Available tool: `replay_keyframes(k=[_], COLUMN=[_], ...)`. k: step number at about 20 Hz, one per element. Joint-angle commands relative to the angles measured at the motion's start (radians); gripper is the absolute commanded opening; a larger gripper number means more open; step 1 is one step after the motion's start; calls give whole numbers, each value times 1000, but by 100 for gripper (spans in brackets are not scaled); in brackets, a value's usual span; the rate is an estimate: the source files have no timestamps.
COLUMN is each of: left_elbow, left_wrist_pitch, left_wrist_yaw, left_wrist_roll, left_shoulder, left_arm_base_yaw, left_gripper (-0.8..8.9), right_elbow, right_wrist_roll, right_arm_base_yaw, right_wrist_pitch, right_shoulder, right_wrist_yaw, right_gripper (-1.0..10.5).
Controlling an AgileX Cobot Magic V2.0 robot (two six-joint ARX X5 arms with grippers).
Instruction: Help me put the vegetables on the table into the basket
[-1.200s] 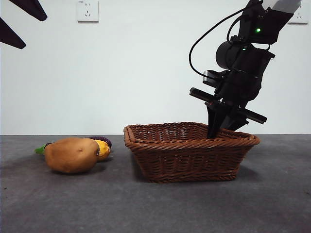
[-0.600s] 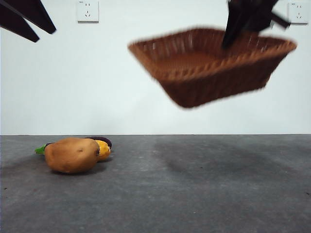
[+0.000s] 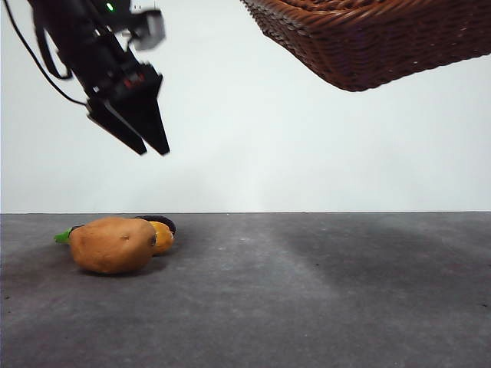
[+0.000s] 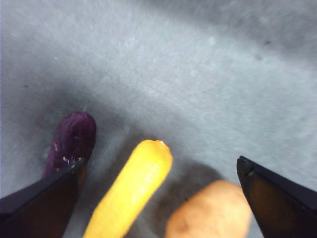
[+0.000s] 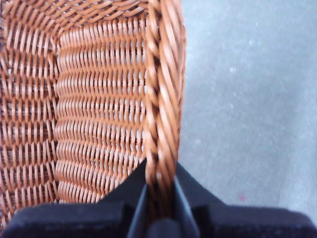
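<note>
On the table [image 3: 307, 291] at the left, the vegetables lie bunched together: a tan potato [image 3: 113, 244], a yellow-orange piece [image 3: 163, 236] and a purple eggplant [image 3: 157, 221] behind them. My left gripper [image 3: 153, 149] hangs open well above them. Its wrist view looks down on the eggplant [image 4: 72, 141], the yellow piece [image 4: 131, 191] and the potato [image 4: 210, 210] between the jaws of the left gripper [image 4: 161, 161]. The wicker basket [image 3: 383, 38] is held high in the air at the top right. My right gripper [image 5: 161, 191] is shut on the basket's braided rim [image 5: 163, 99].
The grey table runs bare from the vegetables to the right edge under the raised basket. A white wall stands behind.
The basket has risen from the table to the top of the picture, tilted. The left arm has come down from the top left corner to above the vegetables.
</note>
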Motion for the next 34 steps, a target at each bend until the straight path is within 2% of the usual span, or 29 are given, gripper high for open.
replay_keyframes(k=[1, 5, 12, 17, 31, 32, 34], left_elbow=[35, 44, 45, 45, 45, 45, 45], left_wrist_pitch=[-11, -16, 23, 53, 66, 69, 74], left_wrist_yaw=[-25, -72, -112, -121, -114, -114, -114], left_wrist_roll=[36, 97, 127, 130, 129, 129, 129], left_shoulder=[62, 131, 204, 225, 293, 298, 298], left_arm_base_yaw=[-2, 0, -6, -10, -14, -14, -14], left_gripper=[660, 660, 660, 660, 654, 621, 458], right_elbow=[-1, -1, -1, -1, -1, -1, -1], right_wrist_roll=[-4, -11, -19, -21, -24, -26, -26], right_arm_base_yaw=[3, 3, 5, 5, 5, 5, 5], right_wrist_pitch=[3, 5, -7, -9, -4, -3, 2], right_shoulder=[-5, -5, -5, -5, -4, -4, -4], right_wrist_yaw=[-8, -9, -35, -72, -71, -71, -70], right_gripper=[-8, -8, -8, -8, -8, -8, -8])
